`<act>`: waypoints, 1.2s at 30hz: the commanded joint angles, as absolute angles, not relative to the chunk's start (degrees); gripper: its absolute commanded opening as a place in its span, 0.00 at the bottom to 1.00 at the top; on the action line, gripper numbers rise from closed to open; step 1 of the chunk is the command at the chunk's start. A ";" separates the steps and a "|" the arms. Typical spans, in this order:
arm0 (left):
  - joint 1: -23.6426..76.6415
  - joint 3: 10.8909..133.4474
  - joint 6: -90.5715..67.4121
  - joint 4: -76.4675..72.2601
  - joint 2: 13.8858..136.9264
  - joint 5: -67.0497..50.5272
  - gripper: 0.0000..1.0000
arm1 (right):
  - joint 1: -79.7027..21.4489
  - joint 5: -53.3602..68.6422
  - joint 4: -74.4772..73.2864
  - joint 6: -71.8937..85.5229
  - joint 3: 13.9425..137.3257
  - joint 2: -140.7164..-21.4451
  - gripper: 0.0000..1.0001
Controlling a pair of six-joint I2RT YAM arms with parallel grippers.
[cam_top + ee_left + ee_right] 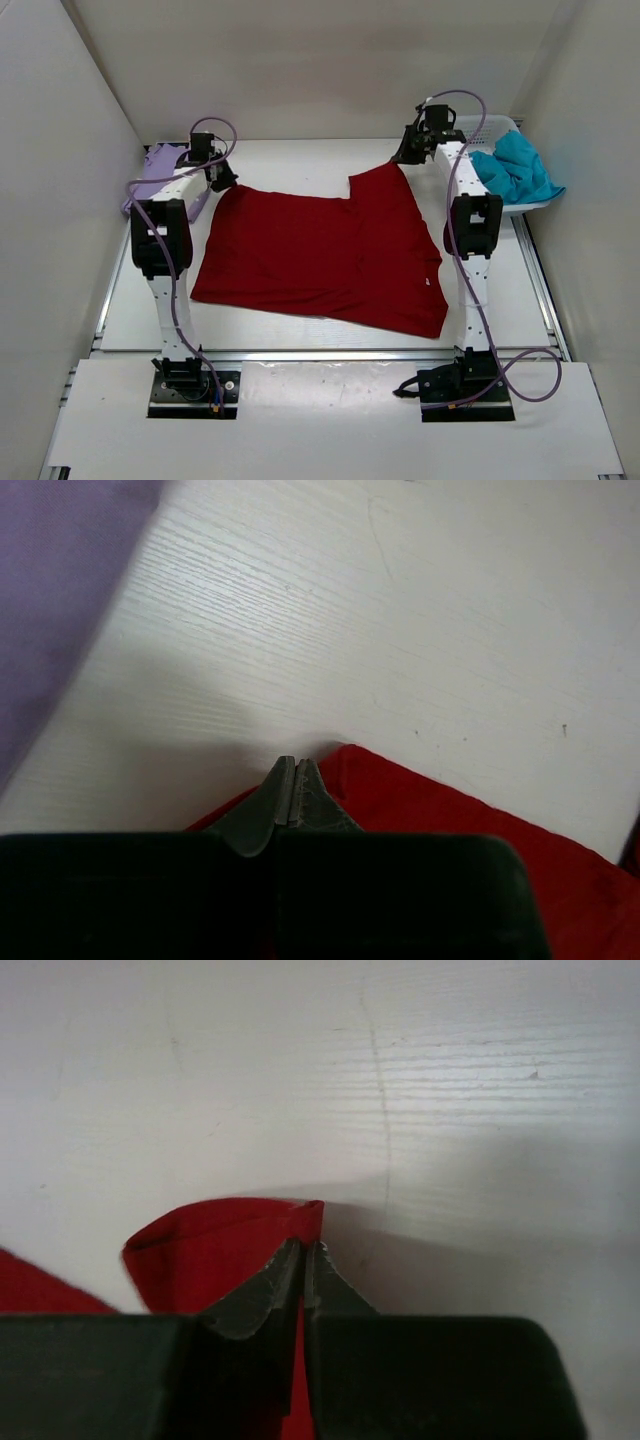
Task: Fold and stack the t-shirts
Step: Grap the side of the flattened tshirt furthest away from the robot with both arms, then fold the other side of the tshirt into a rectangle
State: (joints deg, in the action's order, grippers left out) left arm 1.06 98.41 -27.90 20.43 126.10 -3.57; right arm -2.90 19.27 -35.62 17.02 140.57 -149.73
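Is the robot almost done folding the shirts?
Not yet. The left gripper and right gripper each pinch a far corner of the red shirt, spread mostly flat. The teal shirt lies in the basket. The lavender shirt sits far left; I can't tell if it's folded. No stack yet.

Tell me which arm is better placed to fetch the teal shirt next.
Right. The right tool, shut on a far corner of the red t-shirt, sits beside the white basket holding the teal t-shirt. The left tool grips the opposite corner, far from it.
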 commanded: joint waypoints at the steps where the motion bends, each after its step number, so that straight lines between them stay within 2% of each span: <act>1: 0.18 95.73 -29.96 16.97 118.39 -6.23 0.00 | -1.76 21.79 -38.84 14.77 144.14 -138.10 0.00; 6: 0.00 91.94 -32.17 14.50 115.58 -8.09 0.00 | -2.10 21.28 -44.46 13.89 141.24 -134.12 0.00; 14: -2.55 83.42 -32.78 11.96 110.58 -10.37 0.00 | -7.82 12.66 -53.17 10.20 135.63 -127.02 0.00; 16: -2.90 81.75 -33.13 11.61 109.52 -10.10 0.00 | -8.35 12.04 -48.64 10.11 122.08 -120.46 0.00; 17: -3.07 81.22 -33.13 11.17 109.42 -10.54 0.00 | -8.35 12.74 -40.51 10.37 116.34 -114.67 0.00; 18: -3.08 81.12 -33.05 11.51 109.25 -10.63 0.00 | -8.18 14.05 -36.34 11.15 104.97 -109.74 0.00; 19: -2.99 81.12 -32.70 11.86 109.42 -10.63 0.00 | -6.96 15.28 -32.12 12.99 98.68 -108.82 0.00; 26: -3.78 80.86 -32.87 13.26 107.94 -11.25 0.00 | -5.89 15.64 -26.57 15.54 85.90 -103.55 0.00; 36: -4.49 74.36 -30.50 13.18 100.55 -10.11 0.00 | -5.54 12.74 -13.37 22.14 62.24 -78.42 0.00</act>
